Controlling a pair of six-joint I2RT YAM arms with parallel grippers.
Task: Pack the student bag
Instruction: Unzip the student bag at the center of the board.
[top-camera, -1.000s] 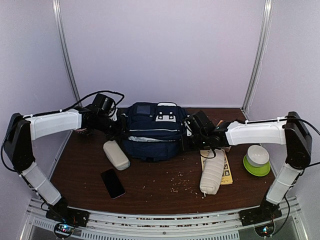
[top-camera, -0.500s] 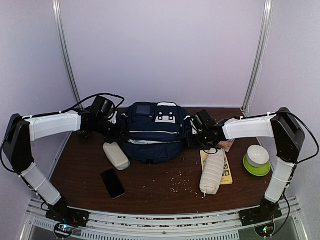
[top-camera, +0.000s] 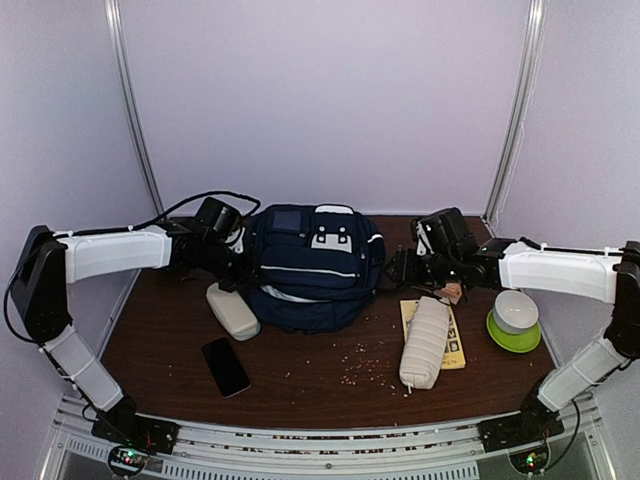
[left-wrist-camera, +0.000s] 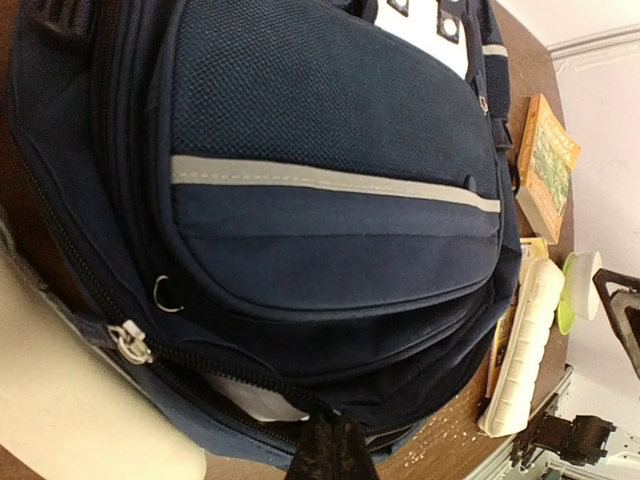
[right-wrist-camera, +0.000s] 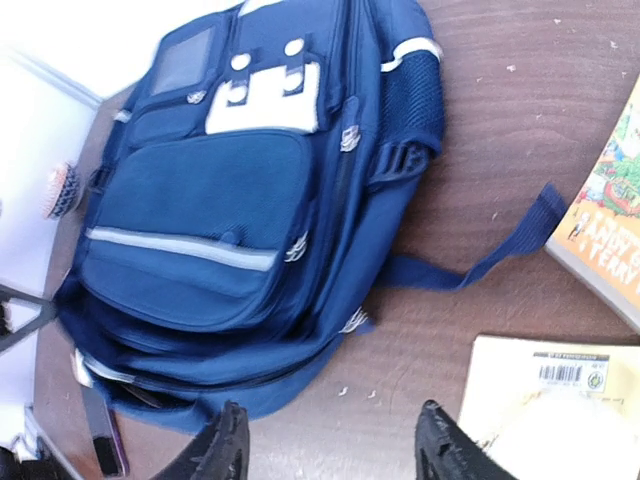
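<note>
**A:** ok so where's the bag (top-camera: 312, 268) put, and which way is it pointed?

**B:** It's laid flat on the table (top-camera: 300, 375), front face up, between the two sets of jaws. The long axis is run far-to-near. The top end with the white patches (right-wrist-camera: 262, 100) is turned to the back wall, and the bottom end is turned toward the arm bases. Seen from the right gripper (right-wrist-camera: 332, 452), it's set ahead and off to the left, skewed a bit on the diagonal.

**A:** and the jaws?

**B:** The right ones are spread wide, with nothing caught between them. A loose strap (right-wrist-camera: 470, 270) is stretched out just ahead of them, and a book (right-wrist-camera: 610, 230) is parked ahead to their right. The left gripper (left-wrist-camera: 330, 450) is clenched tight, tips pushed right up to the bag's open zip edge. Whether fabric is actually pinched can't be told tbh.

**A:** materials?

**B:** Navy woven cloth is used all over, and the shape is rounded and puffy. The front pocket is done in coarse mesh and crossed by a flat grey stripe (left-wrist-camera: 330, 182). A metal zip pull (left-wrist-camera: 130, 340) and a thin wire ring (left-wrist-camera: 165, 293) are hung ahead of the left jaws, to their left. Something pale is shown inside the zip gap. The patches are smooth white with dark slots. A smooth beige pouch (left-wrist-camera: 60, 400) is sat just beside the bag, left of those jaws.
</note>
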